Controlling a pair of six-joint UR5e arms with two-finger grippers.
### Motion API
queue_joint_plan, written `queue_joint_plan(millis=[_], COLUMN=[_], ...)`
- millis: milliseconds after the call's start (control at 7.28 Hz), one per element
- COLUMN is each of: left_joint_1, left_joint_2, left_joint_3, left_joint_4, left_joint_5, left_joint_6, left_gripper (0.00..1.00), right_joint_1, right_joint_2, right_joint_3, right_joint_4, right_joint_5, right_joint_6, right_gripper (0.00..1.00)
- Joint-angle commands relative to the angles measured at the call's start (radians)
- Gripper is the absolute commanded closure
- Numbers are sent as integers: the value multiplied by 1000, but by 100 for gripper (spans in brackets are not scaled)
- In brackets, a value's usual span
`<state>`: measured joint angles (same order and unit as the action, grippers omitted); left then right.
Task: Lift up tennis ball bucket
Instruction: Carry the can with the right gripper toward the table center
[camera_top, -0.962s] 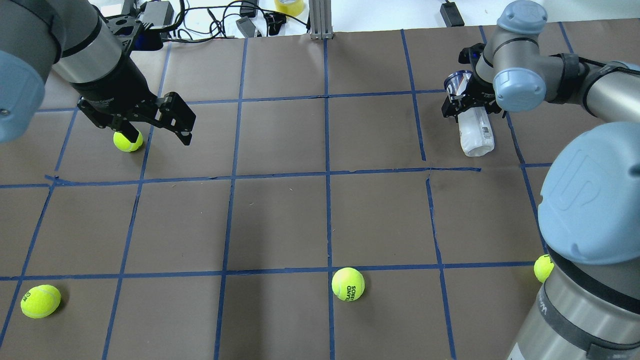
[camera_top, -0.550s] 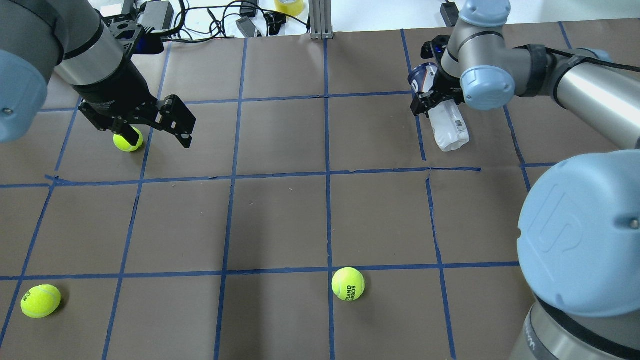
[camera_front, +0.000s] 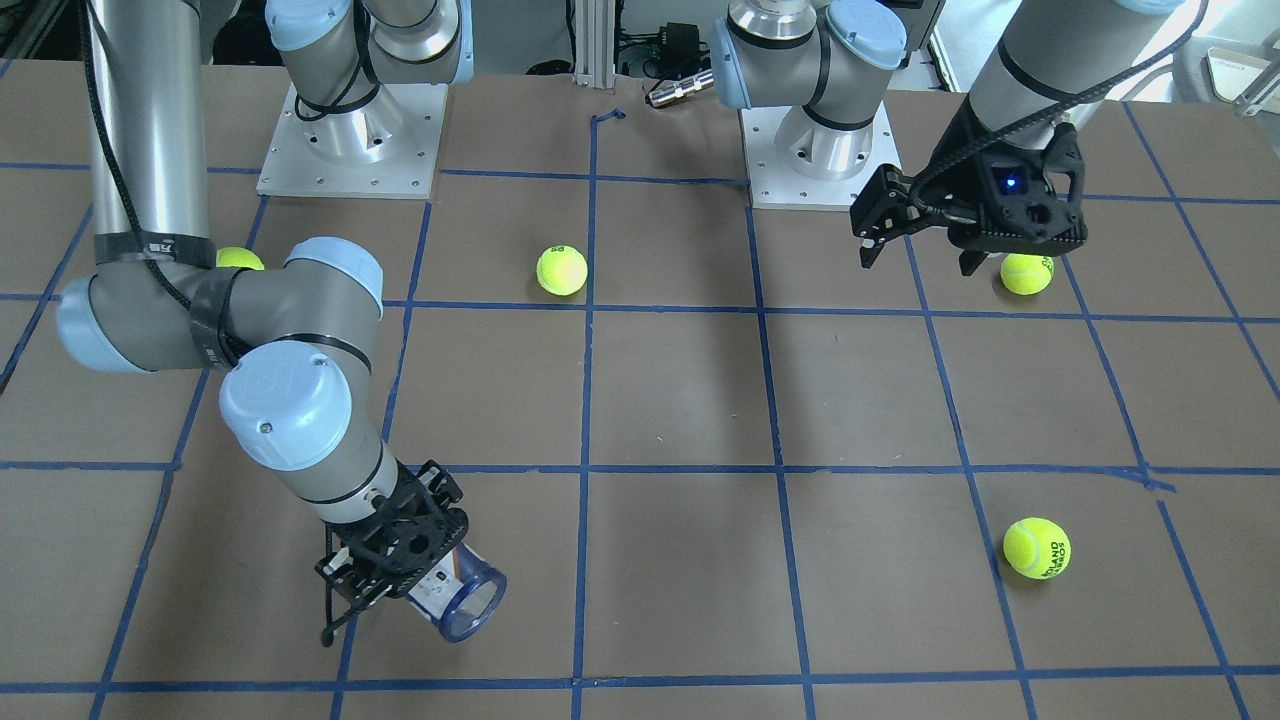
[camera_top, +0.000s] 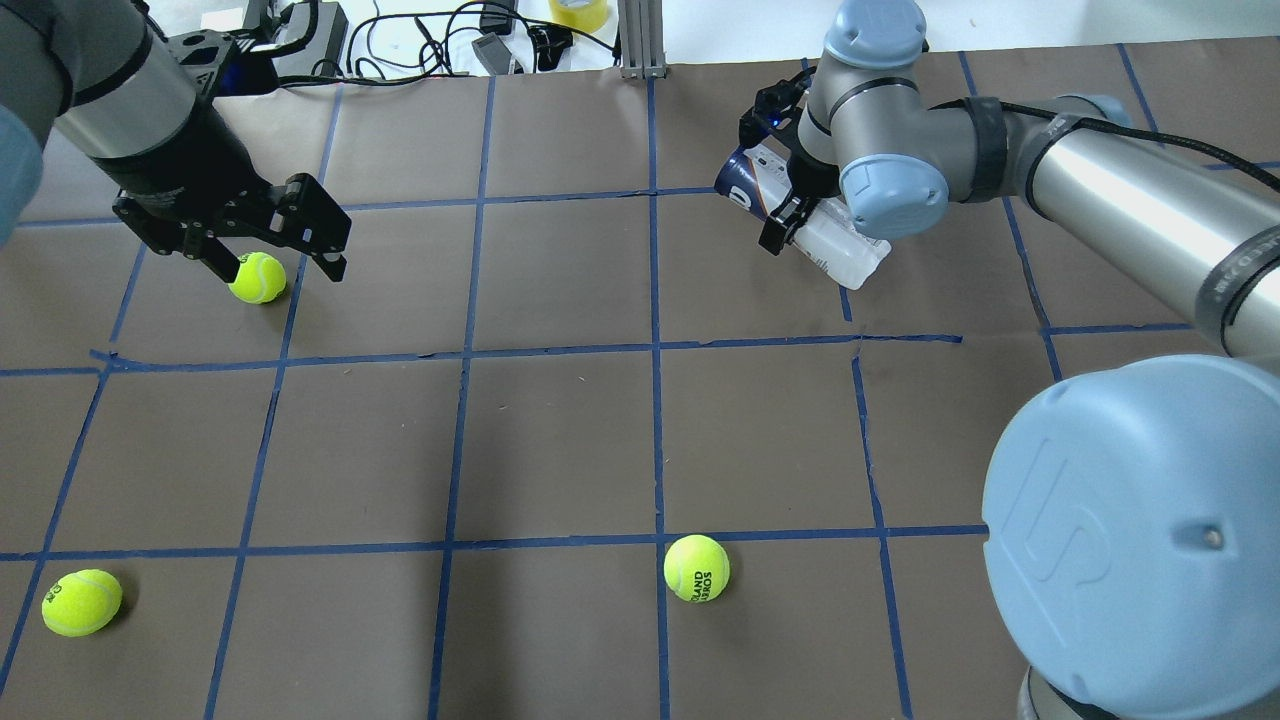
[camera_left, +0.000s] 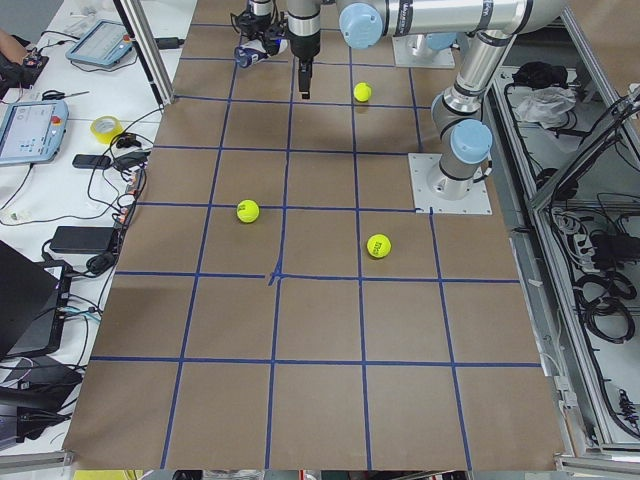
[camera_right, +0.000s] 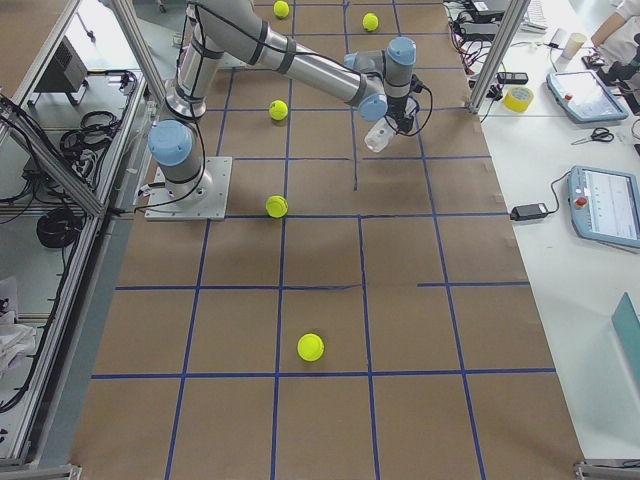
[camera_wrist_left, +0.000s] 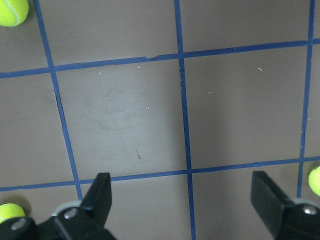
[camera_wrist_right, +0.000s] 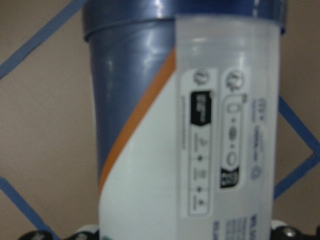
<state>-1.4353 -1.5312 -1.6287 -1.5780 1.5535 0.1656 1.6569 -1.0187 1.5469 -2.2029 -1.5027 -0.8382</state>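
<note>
Brown paper gridded with blue tape (camera_front: 700, 468) covers the tabletop (camera_front: 680, 390) in the front-facing view. At the lower left of the frame the right tool (camera_front: 400, 572) is clamped on the tennis ball bucket (camera_front: 466, 600). The bucket is tilted, its open navy rim poking out toward the lower right. At upper right the left tool (camera_front: 918, 258) hangs with its fingers (camera_front: 872, 235) spread wide and nothing in them, high over the table, with a tennis ball (camera_front: 1027, 274) in view beyond it. A second ball (camera_front: 561, 270) sits at upper centre and a third ball (camera_front: 1037, 547) at lower right. A fourth ball (camera_front: 238, 258) peeks from behind the right arm (camera_front: 285, 400).

From overhead, the bucket is right of centre at the top, gripped near its navy end, with the white end slanting toward the lower right. Whether that end touches the paper cannot be told. The left tool, at upper left, shows a ball on the table beyond the parted fingers.

From the left side, both tools are small at the top edge. From the right side, the bucket slants down from the right tool at top centre, pale end lowest.

The left wrist camera shows two black fingers at the bottom corners, far apart, with bare paper between them. The right wrist camera is filled by the bucket: navy band on top, orange stripe, white label with blurred print.
</note>
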Motion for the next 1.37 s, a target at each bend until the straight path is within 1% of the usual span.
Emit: queue_joint_plan(millis=[0,137,275,412,550,687,824,1099,1237], left_joint_1=[53,67,66,69,90,120,128,128,130], left_joint_2=[3,6,8,11,11,8,14,13,14], left_joint_3=[3,3,1,0,-6,-8,-3,0,0], left_joint_4=[4,3,1,-14,-20,-13,-14,-14,-14], left_joint_5=[-1,-3,-1,2,2,-3,3,39,39], left_joint_6=[2,2,2,2,3,9,44,60,64], left_gripper=[0,0,0,0,0,0,0,0,0], right_joint_1=[84,130,147,173,234,277,296,342,346], right_joint_2=[-12,-17,-38,-58,-51,-47,-43,24,32], right_joint_3=[-1,-11,-17,-4,-4,-4,-2,-4,-5], right_joint_4=[-9,-9,3,8,-9,-9,-9,-104,-103], right_joint_5=[16,12,6,-2,-63,-88,-87,-82,-73], right_joint_6=[-183,-202,-243,-296,-384,-430,-452,-437,-440], right_gripper=[38,39,40,44,45,45,44,44,43])
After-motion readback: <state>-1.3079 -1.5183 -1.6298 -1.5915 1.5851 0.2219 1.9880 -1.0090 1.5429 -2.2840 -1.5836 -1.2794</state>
